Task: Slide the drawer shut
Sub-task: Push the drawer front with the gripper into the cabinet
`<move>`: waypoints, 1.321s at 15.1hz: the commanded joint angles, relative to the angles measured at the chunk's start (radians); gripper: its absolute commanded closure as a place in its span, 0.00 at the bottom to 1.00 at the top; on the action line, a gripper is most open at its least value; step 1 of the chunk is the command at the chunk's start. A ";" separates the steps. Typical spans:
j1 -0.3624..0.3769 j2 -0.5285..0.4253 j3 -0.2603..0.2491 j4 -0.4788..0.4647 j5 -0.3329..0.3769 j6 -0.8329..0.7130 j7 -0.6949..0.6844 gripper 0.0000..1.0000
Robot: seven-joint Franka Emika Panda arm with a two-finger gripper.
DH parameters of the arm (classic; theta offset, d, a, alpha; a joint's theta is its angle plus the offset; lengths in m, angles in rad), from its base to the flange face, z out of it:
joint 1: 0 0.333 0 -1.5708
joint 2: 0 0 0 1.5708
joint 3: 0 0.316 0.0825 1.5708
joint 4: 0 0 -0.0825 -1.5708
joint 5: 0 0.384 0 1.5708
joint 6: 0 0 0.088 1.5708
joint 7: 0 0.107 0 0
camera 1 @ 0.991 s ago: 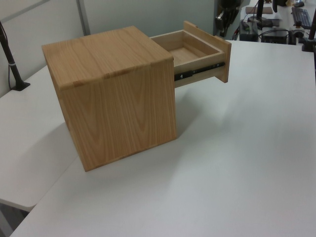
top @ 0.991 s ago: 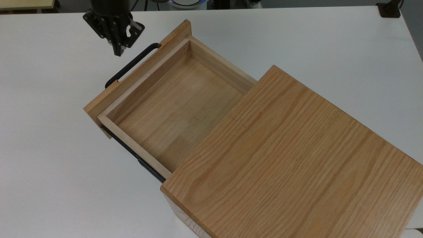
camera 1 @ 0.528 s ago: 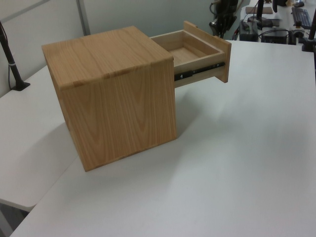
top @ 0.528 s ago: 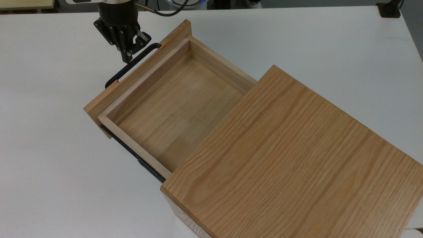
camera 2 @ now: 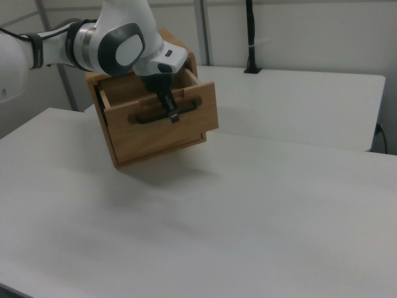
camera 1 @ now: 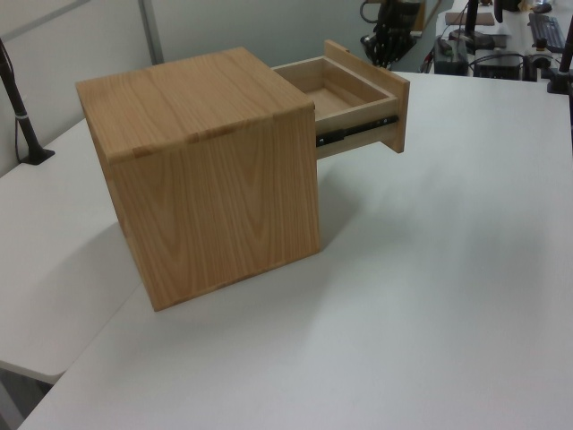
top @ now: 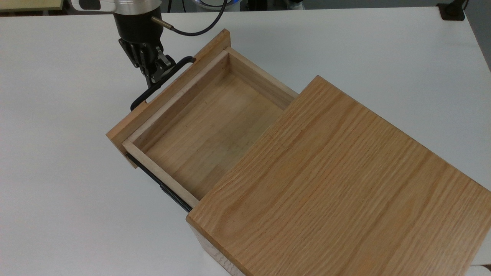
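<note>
The drawer [top: 207, 122] is seen pulled partly out of the oak box [top: 337, 184], at the top of the box, its tray open and bare inside. In the left view the drawer [camera 1: 354, 94] projects from the box [camera 1: 206, 170] toward the left view's right, with a black side rail [camera 1: 354, 133] exposed beneath the tray. The front panel [camera 2: 162, 127] carries a thin black handle [camera 2: 166, 112], which is shown in the top view [top: 161, 82] along the panel's outer face. The gripper [top: 153, 74] is placed against the handle near its middle, pointing downward; in the right view the gripper [camera 2: 170, 110] is seen over the handle bar. The fingers appear drawn close together, with nothing held between them. The box stands on a white table [top: 57, 191].
</note>
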 commanded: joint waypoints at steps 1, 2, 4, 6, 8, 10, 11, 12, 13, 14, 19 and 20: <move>0.006 0.017 0.001 0.000 0.096 0.056 0.045 1.00; 0.008 0.028 0.012 0.002 0.110 0.074 0.054 1.00; 0.008 0.042 0.036 0.002 0.112 0.105 0.080 1.00; 0.007 0.060 0.061 0.004 0.113 0.163 0.103 1.00; 0.008 0.082 0.073 0.028 0.113 0.215 0.127 1.00; 0.025 0.114 0.073 0.062 0.109 0.223 0.144 1.00; 0.042 0.128 0.073 0.077 0.112 0.235 0.150 1.00; 0.051 0.143 0.073 0.089 0.112 0.255 0.159 1.00; 0.057 0.152 0.075 0.100 0.112 0.274 0.179 1.00; 0.068 0.168 0.073 0.109 0.112 0.287 0.195 1.00; 0.118 0.229 0.073 0.165 0.110 0.337 0.259 1.00; 0.120 0.240 0.075 0.177 0.110 0.353 0.285 1.00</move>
